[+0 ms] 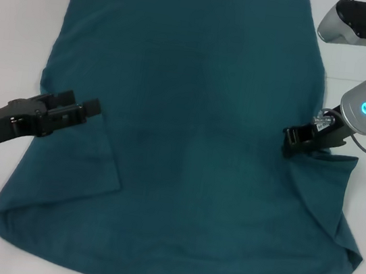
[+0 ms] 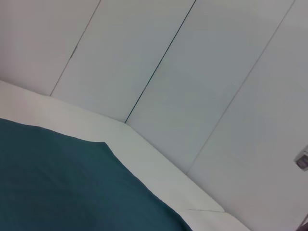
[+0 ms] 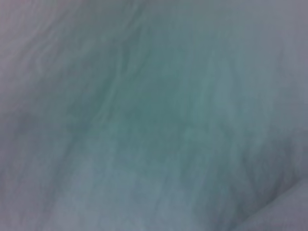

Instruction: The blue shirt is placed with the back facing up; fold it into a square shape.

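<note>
Sleeve-folding seems underway on the dark teal-blue soft fabric shirt (image 1: 190, 131): left gripper (image 1: 81, 110), jaws apart, hovers over its left sleeve, right gripper (image 1: 300, 138), jaws closed, holds up its right edge; next, fold inward.

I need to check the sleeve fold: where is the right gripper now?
In the head view the right gripper is at the blue shirt's right edge, low over the folded-in right sleeve.
</note>
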You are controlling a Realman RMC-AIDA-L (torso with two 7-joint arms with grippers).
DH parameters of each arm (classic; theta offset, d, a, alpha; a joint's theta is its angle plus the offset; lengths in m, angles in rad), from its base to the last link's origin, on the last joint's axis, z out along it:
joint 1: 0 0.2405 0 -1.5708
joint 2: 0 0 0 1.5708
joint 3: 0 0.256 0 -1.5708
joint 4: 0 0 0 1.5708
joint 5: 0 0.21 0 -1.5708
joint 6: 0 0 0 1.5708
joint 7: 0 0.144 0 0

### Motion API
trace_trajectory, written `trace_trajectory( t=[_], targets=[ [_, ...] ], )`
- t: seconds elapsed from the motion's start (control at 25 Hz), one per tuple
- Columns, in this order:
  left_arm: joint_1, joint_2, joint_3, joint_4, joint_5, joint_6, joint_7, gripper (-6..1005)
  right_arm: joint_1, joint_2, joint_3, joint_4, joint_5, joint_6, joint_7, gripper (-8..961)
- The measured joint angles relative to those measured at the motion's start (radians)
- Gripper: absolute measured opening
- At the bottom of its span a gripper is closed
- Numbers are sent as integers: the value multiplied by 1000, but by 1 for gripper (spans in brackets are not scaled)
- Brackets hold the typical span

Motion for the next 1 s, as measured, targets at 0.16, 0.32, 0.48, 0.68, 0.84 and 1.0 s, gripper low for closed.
trace_trajectory(
  t=[0.16,0.32,0.48,0.68,0.84,1.0],
  targets=[
    [-1,0,0,0,0,-2,1,907,18,1,-4,-1,-51,1,14,51],
    [-2,0,0,0,0,-4,2,907,43,6,-22,-3,-99,4,15,53],
    [0,0,-1,0,0,-8,3,906,65,21,-57,-4,-133,10,15,55],
    [2,0,-2,-1,0,-16,4,905,79,34,-109,-4,-136,11,15,57],
    [3,0,-2,-2,0,-17,4,906,82,38,-130,-4,-136,9,14,59],
    [3,0,-2,-2,0,-17,9,906,83,40,-131,-4,-137,0,9,61]
  ],
)
